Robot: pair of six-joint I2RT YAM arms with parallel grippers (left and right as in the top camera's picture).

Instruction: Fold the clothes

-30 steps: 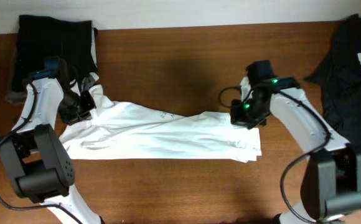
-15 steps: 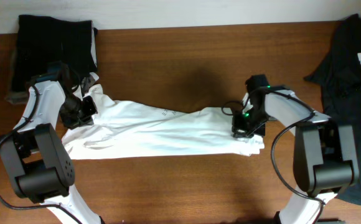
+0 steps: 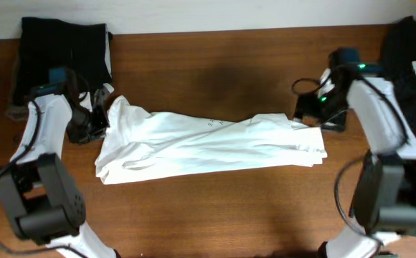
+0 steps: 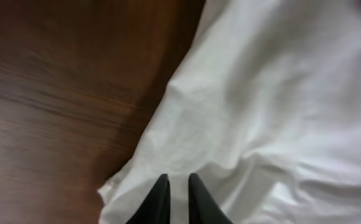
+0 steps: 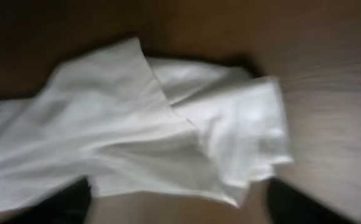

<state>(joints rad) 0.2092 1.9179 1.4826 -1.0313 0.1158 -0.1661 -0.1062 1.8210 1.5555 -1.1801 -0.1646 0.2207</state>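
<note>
Clear front and rear.
Open along surface (image 3: 215, 208) flanking shirt (image 3: 208, 143); obstructed rear-left by black garment (image 3: 64, 43), right by dark garment (image 3: 409, 64).

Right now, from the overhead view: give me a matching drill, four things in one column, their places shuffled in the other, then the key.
Things
1. white T-shirt
2. folded black cloth
3. dark garment with a white print
4. right tool

Places
A. right edge of the table
B. beside the shirt's right end, standing open
C. back-left corner
D. stretched across the middle

Pairs: 1-D, 2-C, 3-A, 4-B
</note>
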